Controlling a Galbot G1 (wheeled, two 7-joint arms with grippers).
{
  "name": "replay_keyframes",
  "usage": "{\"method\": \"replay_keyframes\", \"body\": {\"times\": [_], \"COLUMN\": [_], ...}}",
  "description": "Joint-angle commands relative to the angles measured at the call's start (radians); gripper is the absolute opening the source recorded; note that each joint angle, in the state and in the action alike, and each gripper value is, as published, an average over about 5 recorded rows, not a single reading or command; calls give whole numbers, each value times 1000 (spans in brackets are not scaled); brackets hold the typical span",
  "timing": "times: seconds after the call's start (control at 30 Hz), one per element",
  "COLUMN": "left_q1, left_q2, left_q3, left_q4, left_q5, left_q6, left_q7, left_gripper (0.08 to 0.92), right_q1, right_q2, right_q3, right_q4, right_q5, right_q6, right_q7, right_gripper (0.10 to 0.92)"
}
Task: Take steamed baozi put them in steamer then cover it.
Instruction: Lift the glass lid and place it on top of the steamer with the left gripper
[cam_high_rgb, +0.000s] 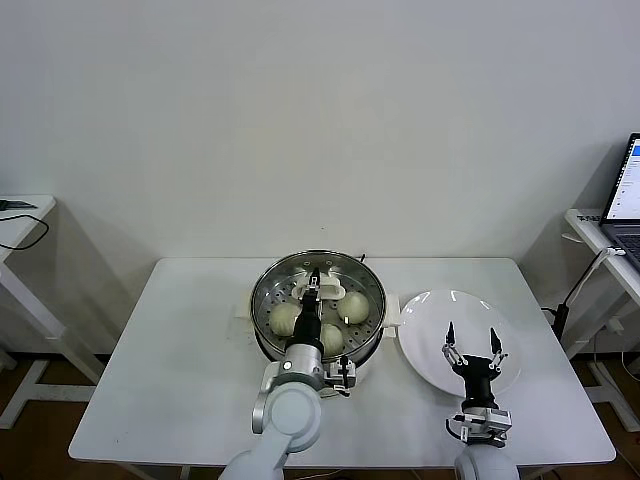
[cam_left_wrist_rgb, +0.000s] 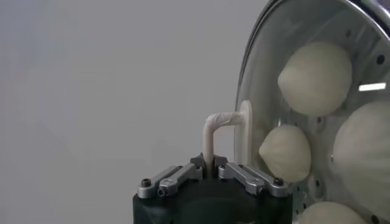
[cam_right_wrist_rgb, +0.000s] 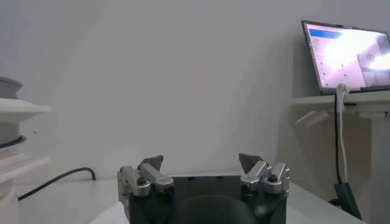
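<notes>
The steamer (cam_high_rgb: 262, 290) stands at the table's middle with four baozi (cam_high_rgb: 285, 319) inside on the perforated tray. The clear glass cover (cam_high_rgb: 368, 290) lies over its mouth; I cannot tell whether it rests fully on the rim. My left gripper (cam_high_rgb: 312, 287) is shut on the cover's white handle (cam_high_rgb: 330, 291). In the left wrist view the jaws of the left gripper (cam_left_wrist_rgb: 209, 167) pinch the handle's (cam_left_wrist_rgb: 222, 120) post, and the baozi (cam_left_wrist_rgb: 315, 78) show through the cover's glass (cam_left_wrist_rgb: 259, 85). My right gripper (cam_high_rgb: 470, 340) is open and empty above the white plate (cam_high_rgb: 425, 320).
The plate lies right of the steamer, near the table's right side. A laptop (cam_high_rgb: 628, 195) stands on a side table at far right, also in the right wrist view (cam_right_wrist_rgb: 347, 55). A cable (cam_right_wrist_rgb: 58, 179) runs behind the steamer. Another side table (cam_high_rgb: 20, 215) is at far left.
</notes>
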Motion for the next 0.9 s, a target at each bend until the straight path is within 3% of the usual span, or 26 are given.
{"method": "replay_keyframes", "body": {"times": [0.03, 0.27, 0.6, 0.9], "left_q1": [4, 14, 53, 138], "left_q2": [-2, 0, 54, 156], "left_q3": [-7, -11, -5, 0], "left_q4": [7, -3, -120, -302], "left_q5": [0, -7, -56, -175], "left_q6": [-8, -8, 9, 30], "left_q7": [0, -9, -1, 14], "left_gripper": [186, 220, 492, 634], "right_q1": [0, -2, -9, 4], "right_q2": [2, 3, 6, 0], "right_q3": [0, -1, -7, -11], "right_q4": [-3, 0, 17, 25], "right_q5": [-3, -6, -14, -73], "right_q6": [2, 3, 2, -41], "right_q7": [0, 0, 0, 32], "right_gripper": [823, 823, 823, 823]}}
